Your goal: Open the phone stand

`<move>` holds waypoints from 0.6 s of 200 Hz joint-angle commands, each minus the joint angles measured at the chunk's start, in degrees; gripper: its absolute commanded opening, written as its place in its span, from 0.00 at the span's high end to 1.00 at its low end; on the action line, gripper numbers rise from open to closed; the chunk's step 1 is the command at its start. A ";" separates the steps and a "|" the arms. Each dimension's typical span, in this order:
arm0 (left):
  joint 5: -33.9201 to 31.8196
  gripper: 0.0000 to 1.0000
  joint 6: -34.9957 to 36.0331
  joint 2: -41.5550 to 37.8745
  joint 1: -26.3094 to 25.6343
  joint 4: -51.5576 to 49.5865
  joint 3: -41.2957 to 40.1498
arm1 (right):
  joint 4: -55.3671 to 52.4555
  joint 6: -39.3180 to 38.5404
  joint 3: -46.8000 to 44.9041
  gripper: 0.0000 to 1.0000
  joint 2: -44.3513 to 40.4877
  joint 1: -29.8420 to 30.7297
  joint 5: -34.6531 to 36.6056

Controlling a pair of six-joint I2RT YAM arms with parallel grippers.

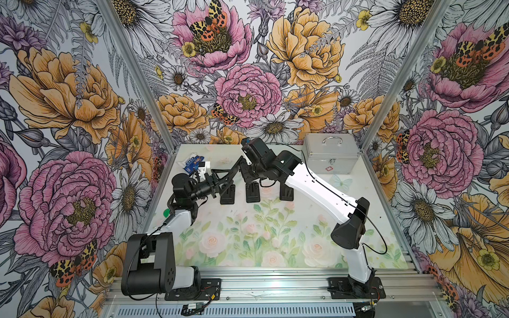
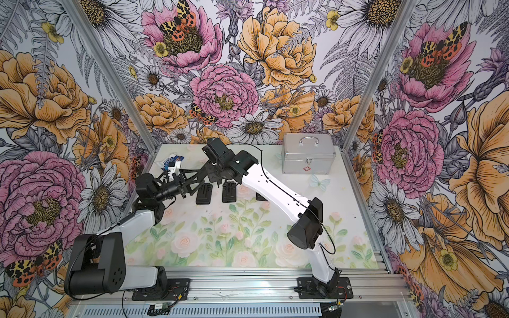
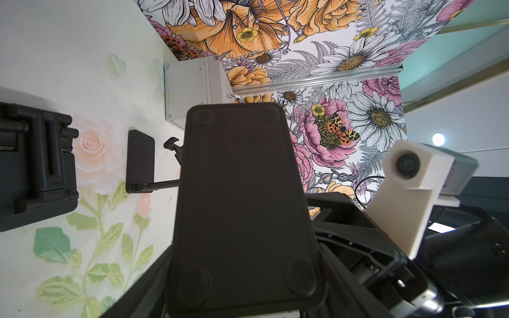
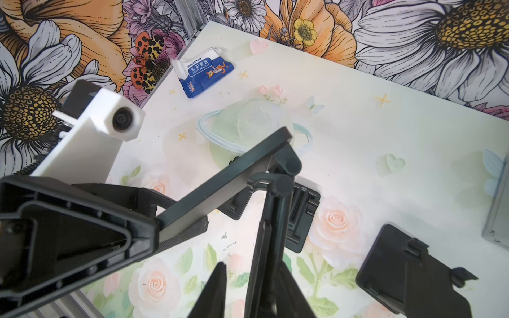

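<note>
Clamping the phone stand (image 4: 228,176) by its base plate, the left gripper (image 4: 176,217) holds it above the tabletop (image 1: 316,220) near the far edge, long axis pointing toward the far right corner. The right gripper's (image 4: 250,268) narrow jaws straddle its hinged arm, with a gap on one side.

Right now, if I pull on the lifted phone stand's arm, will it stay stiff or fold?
Probably fold: the phone stand is partly spread in the left gripper. Its arm likely swings at the two hinges, so expect folding there, not bending.

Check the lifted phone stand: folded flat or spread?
Partly spread: on the phone stand, the base plate angles away from the arm at the hinge.
</note>
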 commanded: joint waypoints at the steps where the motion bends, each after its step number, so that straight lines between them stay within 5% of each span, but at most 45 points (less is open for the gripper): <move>1: -0.59 0.55 1.41 -2.06 -0.44 1.01 -0.20 | -0.39 -0.72 1.43 0.68 1.45 0.47 1.08; 39: -0.45 0.55 1.26 -2.50 -0.41 1.05 -0.33 | -0.35 -0.74 1.43 0.75 1.70 0.56 1.54; 79: -0.35 0.56 1.17 -2.83 -0.31 1.01 -0.28 | -0.39 -0.83 1.79 1.00 2.00 0.90 1.78; 120: -0.58 0.56 1.74 -2.70 1.48 0.81 0.33 | -0.39 -1.32 0.35 1.00 0.39 1.07 1.29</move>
